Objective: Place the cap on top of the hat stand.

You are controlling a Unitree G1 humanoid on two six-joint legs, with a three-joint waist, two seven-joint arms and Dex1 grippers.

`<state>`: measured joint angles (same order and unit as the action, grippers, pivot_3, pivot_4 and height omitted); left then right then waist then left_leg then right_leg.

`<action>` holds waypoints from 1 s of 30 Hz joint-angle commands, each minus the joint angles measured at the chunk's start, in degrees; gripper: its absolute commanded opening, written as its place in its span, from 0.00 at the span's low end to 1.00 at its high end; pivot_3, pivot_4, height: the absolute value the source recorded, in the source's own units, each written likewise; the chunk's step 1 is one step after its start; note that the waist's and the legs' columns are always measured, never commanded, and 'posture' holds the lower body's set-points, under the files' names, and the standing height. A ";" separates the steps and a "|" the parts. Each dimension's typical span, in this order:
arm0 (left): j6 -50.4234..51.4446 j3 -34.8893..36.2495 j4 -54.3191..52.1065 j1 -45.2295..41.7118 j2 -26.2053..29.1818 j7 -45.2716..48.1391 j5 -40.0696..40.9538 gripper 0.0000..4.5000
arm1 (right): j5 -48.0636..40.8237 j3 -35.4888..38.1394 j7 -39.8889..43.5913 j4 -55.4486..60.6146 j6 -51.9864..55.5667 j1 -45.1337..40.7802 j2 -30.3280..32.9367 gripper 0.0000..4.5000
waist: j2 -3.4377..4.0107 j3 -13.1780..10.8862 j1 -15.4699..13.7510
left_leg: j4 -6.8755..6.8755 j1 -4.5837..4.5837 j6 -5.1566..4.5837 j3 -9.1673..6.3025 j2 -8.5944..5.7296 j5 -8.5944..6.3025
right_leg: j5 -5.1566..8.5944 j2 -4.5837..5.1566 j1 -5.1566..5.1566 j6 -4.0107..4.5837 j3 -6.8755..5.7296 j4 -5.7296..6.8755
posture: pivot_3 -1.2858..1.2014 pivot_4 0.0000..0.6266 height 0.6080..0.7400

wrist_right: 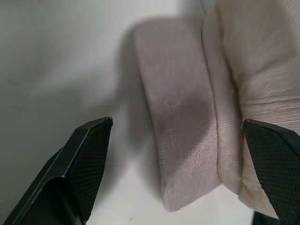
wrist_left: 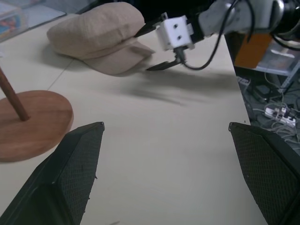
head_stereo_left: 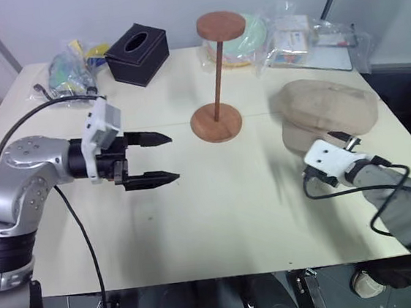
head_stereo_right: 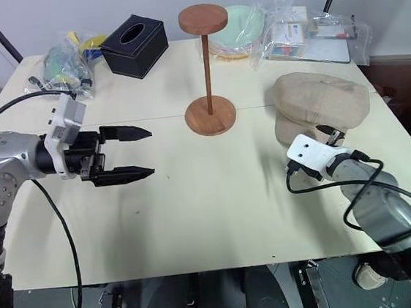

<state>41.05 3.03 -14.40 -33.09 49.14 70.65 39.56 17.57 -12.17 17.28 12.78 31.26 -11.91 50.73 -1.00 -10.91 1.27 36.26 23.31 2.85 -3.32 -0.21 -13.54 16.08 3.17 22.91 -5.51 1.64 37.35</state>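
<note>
Now the open right gripper (wrist_right: 176, 131) seemingly straddles the cap's (head_stereo_left: 329, 108) brim.

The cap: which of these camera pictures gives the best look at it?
The right eye view: the cap lies there mostly unobstructed on the table. The left eye view matches, with the right pincer overlapping its edge. The left wrist view shows it sideways and far; the right wrist view, just brim and some crown.
</note>
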 commanded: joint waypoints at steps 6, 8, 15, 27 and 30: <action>0.03 1.37 -0.99 -1.80 -0.44 -2.00 1.41 1.00 | 7.55 -1.47 -3.72 -13.07 -7.25 -5.32 -4.75 0.88 | -0.04 0.02 -0.16 | 0.11 -0.04 0.00 -0.02 -0.01 0.00 | -0.01 0.01 -0.13 0.00 -0.01 0.00 | 0.52 0.24 1.00; -0.02 1.38 -0.98 -1.85 -0.44 -2.13 1.40 1.00 | 7.85 -1.30 -2.93 -13.39 -8.15 -5.35 -5.32 0.69 | -0.04 0.02 -0.28 | 0.12 -0.04 0.00 -0.03 -0.01 0.00 | -0.01 0.01 -0.13 0.00 -0.01 0.01 | 0.52 0.24 1.00; 0.49 2.01 -1.09 -1.85 -0.47 -3.43 2.23 1.00 | 9.15 0.23 -1.96 -13.25 -9.41 -4.74 -6.47 0.01 | -0.06 0.04 -0.26 | 0.12 -0.05 0.00 -0.04 -0.01 0.00 | -0.01 0.01 -0.14 -0.01 -0.01 0.02 | 0.52 0.24 1.00; 5.59 17.58 -1.90 2.43 -0.18 -16.01 9.34 1.00 | 6.48 7.60 -2.10 -7.72 -18.00 -28.45 -7.36 0.01 | 0.18 -0.15 1.56 | 0.09 0.01 0.00 -0.01 0.00 0.00 | -0.01 0.01 0.11 -0.01 0.03 0.26 | 0.52 0.24 1.00; 7.26 23.59 -1.72 3.28 0.38 -19.81 12.46 1.00 | 6.03 5.97 -2.72 -11.35 -23.00 -40.52 -9.77 0.01 | 0.18 -0.16 2.00 | -0.02 0.03 0.02 0.01 0.02 0.01 | -0.01 0.02 0.45 0.00 0.20 0.58 | 0.52 0.24 1.00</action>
<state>47.66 21.96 -14.83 -29.68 48.38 52.87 49.63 23.90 -7.12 15.61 0.57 12.10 -48.79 41.42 -0.82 -11.07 3.26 36.17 23.37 2.87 -3.31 -0.18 -13.52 16.08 3.17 23.41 -5.50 1.82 37.93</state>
